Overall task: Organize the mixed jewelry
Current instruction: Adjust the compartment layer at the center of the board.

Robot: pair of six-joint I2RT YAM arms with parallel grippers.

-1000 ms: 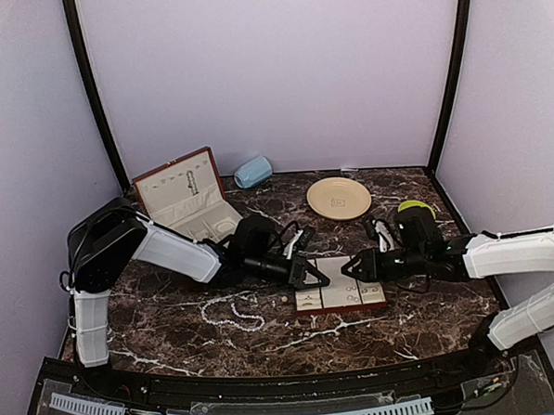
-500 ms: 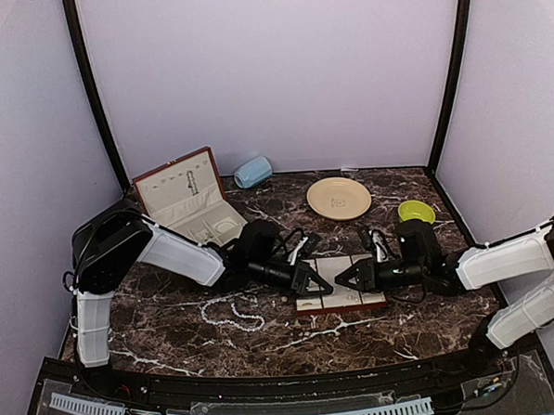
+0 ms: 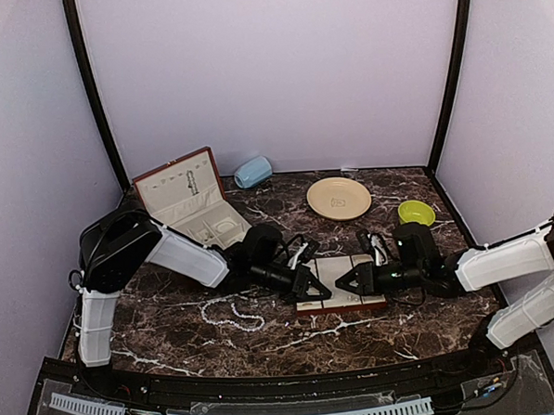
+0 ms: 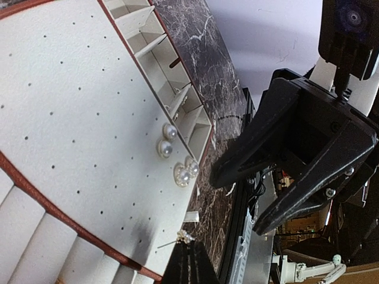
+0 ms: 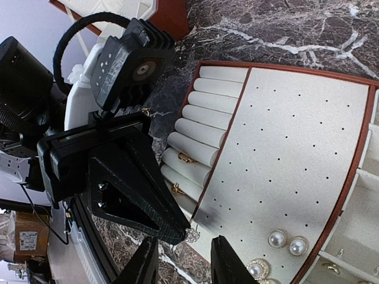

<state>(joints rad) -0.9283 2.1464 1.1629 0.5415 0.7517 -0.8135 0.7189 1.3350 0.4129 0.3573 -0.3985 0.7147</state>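
My left gripper [image 4: 189,251] is shut on a tiny pearl-cluster earring [image 4: 183,236] with a thin post, held over the near corner of the cream slotted tray [image 3: 356,296]. The right gripper [image 5: 185,266] faces it tip to tip, open, one finger on each side just below the earring [image 5: 193,235] and not touching it. On the tray's dotted panel sit four round pearl earrings [image 5: 275,238], and small gold rings [image 5: 186,158] rest in its roll slots. A white bead strand [image 3: 231,314] lies on the marble left of the tray.
The red-brown box [image 3: 188,198] stands open at the back left with a blue object [image 3: 253,172] beside it. A cream plate [image 3: 339,198] and a green bowl [image 3: 417,211] sit at the back right. Both arms crowd the tray.
The right gripper has moved left to meet the left gripper's tip and its jaws have narrowed. The left gripper has moved slightly down, still holding the earring.
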